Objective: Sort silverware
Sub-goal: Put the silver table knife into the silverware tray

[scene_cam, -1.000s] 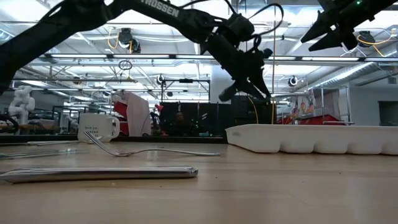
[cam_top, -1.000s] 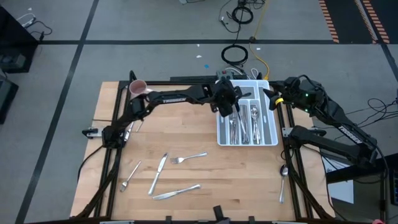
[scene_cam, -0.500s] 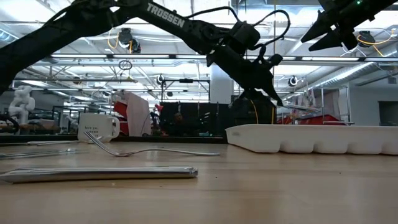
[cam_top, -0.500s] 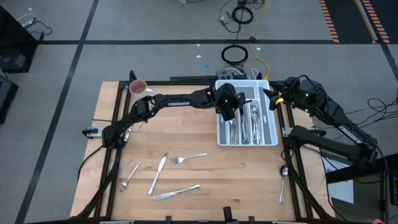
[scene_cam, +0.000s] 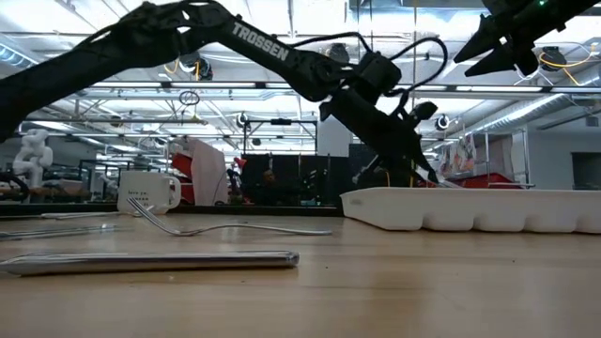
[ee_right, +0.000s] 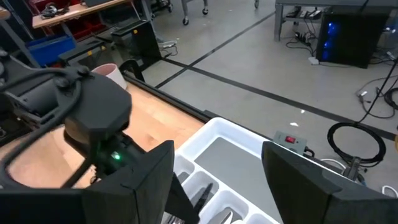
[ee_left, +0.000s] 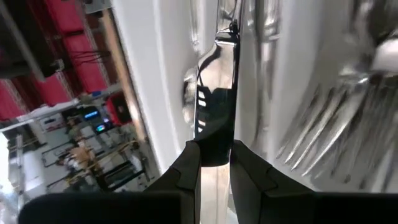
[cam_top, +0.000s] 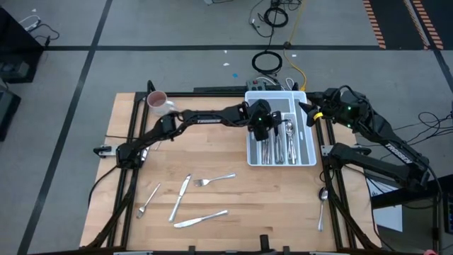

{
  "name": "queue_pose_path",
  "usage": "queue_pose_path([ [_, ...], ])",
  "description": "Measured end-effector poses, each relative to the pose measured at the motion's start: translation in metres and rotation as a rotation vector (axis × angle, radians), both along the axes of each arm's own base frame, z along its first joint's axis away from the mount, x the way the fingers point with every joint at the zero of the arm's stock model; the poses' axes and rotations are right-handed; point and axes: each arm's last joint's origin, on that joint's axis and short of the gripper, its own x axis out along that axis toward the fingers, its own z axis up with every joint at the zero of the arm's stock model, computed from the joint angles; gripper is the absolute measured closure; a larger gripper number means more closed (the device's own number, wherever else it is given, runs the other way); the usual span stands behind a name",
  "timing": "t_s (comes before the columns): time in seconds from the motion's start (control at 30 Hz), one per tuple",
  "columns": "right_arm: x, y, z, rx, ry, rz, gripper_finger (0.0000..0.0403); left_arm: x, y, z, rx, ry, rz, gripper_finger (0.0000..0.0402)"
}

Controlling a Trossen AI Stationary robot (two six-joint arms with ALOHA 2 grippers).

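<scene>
The white compartmented tray (cam_top: 309, 152) stands at the table's far right and holds several pieces of silverware (cam_top: 279, 142). My left gripper (cam_top: 265, 127) reaches slanting down over the tray's left side, shut on a flat shiny piece (ee_left: 216, 106), seemingly a table knife. Forks (ee_left: 329, 118) lie in the compartment beside it. On the wood lie a fork (cam_top: 214, 180), two knives (cam_top: 182, 196) (cam_top: 200, 219), another fork (cam_top: 147, 200) and a spoon (cam_top: 322, 199). My right gripper (ee_right: 217, 152) waits open, high beyond the tray's far right corner. My left gripper pinches the flat shiny piece between its two fingers (ee_left: 186, 163), on its two narrow edges near one end (ee_left: 215, 148). The fingers slant down from the table's left and lie along the piece. It sticks out ahead of them over a left compartment of the tray; whether its far end (ee_left: 227, 38) rests there I cannot tell.
A pink-and-white mug (cam_top: 157, 102) stands at the far left corner of the table. The left arm (cam_top: 205, 117) spans the far part of the table. The right arm (cam_top: 375, 134) lies along the right edge. Cables (cam_top: 267, 62) lie on the floor behind.
My left gripper has sunk toward the tray and shifted a little toward the near edge, rolling at the wrist, still shut on the shiny piece. The piece has come down with it to the tray's left compartments. The right arm has kept still.
</scene>
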Motion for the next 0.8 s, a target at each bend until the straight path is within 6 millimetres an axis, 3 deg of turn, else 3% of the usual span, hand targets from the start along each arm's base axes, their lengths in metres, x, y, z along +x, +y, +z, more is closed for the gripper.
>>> queue_pose_path([
  [0.2,0.000,0.000,0.000,0.000,0.000,0.002,0.0167,0.014,0.003,-0.006,0.008,-0.022,-0.009,0.0346],
  [0.8,0.000,0.000,0.000,-0.014,0.012,0.008,0.0167,0.008,0.000,-0.015,-0.075,0.086,-0.067,0.0346],
])
